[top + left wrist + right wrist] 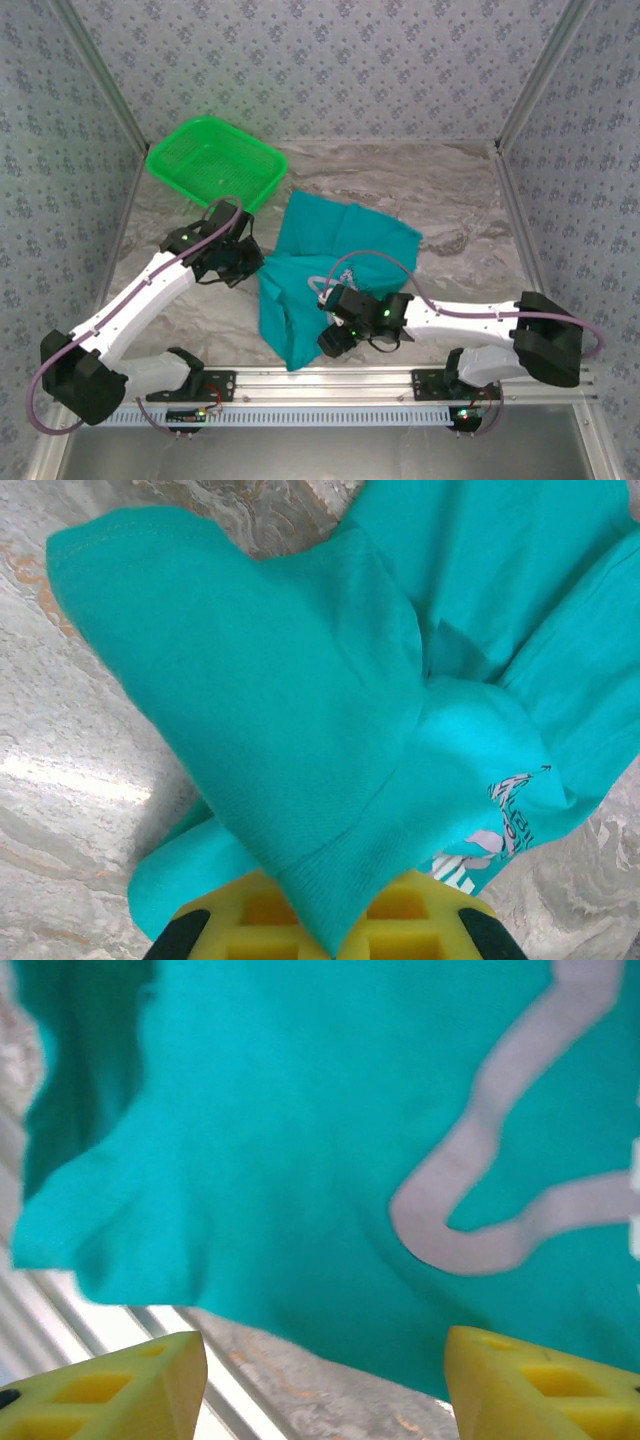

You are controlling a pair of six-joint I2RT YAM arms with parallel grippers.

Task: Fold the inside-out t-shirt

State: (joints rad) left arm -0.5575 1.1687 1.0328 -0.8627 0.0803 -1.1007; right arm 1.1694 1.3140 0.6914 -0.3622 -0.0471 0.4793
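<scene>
Two grippers work at the t-shirt [335, 255], which lies crumpled at the centre of the table [450, 190] (its white star outline [480, 1140] faces the right wrist camera). The left gripper [325, 925], bottom of its wrist view, pinches a teal fold. The right gripper [325, 1375] stands wide, holding nothing, at the cloth's lower edge.
</scene>
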